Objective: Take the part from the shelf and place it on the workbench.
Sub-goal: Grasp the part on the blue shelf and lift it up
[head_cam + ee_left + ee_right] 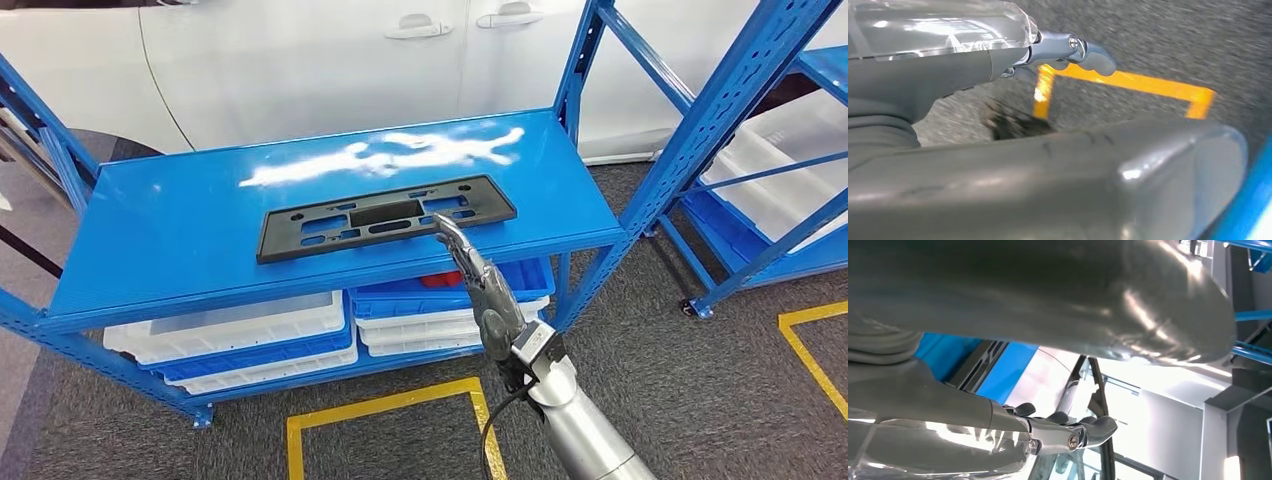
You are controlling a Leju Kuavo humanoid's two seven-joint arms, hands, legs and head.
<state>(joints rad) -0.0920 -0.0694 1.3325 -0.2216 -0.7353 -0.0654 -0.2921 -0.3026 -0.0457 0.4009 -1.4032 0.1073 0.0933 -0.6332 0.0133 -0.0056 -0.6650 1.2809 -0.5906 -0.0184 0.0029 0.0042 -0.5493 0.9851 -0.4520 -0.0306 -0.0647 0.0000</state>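
Blue shelf (150, 230) (glossy top), black part (385, 217) flat on it

Bright, even indoor light. In the head view, a white streak of glare (390, 155) lies across the glossy blue shelf top (180, 240), and the picture is sharp with straight lines bending slightly at its edges. In the left wrist view, the floor and its yellow tape (1128, 82) are smeared by blur. In the right wrist view, the pale background is overexposed, and the close grey thumb (1058, 295) is soft, carrying bright highlights.

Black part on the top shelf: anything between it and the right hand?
Nothing; in the head view the right hand has its fingertips at the black part's near edge, over bare blue shelf.
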